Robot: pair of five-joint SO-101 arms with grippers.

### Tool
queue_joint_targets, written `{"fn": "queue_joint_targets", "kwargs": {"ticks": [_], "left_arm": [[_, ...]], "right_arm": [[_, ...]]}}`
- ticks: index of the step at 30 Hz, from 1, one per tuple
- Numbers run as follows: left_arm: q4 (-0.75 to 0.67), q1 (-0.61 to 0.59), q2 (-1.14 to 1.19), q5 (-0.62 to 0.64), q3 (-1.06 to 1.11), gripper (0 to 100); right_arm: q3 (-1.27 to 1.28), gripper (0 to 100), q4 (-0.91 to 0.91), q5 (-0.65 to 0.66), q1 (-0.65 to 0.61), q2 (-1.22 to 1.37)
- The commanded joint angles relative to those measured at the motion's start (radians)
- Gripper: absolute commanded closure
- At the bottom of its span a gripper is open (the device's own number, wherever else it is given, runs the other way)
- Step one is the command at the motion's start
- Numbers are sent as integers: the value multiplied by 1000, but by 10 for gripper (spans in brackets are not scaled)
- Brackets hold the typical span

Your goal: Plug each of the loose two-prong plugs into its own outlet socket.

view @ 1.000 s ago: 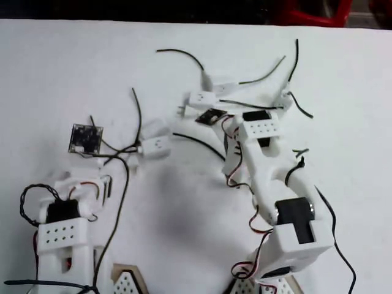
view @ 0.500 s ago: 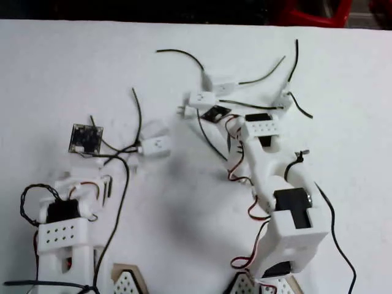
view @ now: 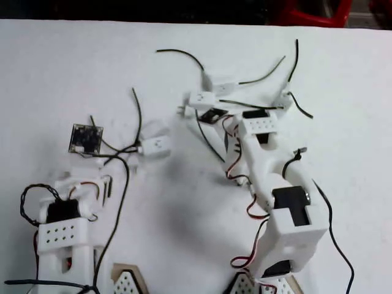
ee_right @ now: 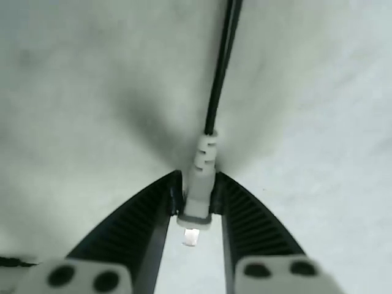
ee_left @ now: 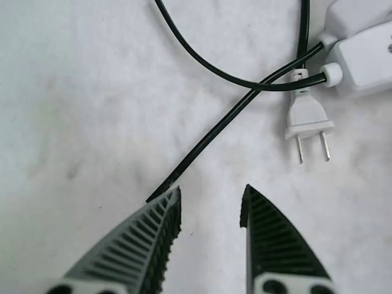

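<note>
The right hand [ee_right: 197, 179], clamping a white two-prong plug [ee_right: 202, 153], is carrying it across the surface [view: 73, 67] closer to the outlet socket [view: 201, 98], its black cord [view: 208, 138] swinging round behind, so insertion is nearing, while the left hand [ee_left: 210, 191] is hovering open-jawed by another loose plug [ee_left: 309, 116].

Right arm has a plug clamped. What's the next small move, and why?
Probably ease the right gripper toward the white outlet socket close beside it in the high view and line the plug up with it: the plug is clamped, cable trailing, and not yet in a socket.
</note>
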Motion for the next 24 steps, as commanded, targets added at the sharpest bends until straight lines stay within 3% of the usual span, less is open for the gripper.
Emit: {"fn": "queue_joint_targets", "kwargs": {"ticks": [1, 12, 19, 24], "left_arm": [[-17, -4, -19, -6, -5, 830], [-17, -4, -19, -6, -5, 830], [-21, -4, -22, 0, -12, 830], [-8, 15, -22, 28, -130, 830]], "right_arm": [[-41, 942, 21, 9, -12, 2], [-55, 981, 35, 11, -5, -42], [-54, 981, 127, -6, -10, -426], [49, 981, 61, -129, -73, -693]]}}
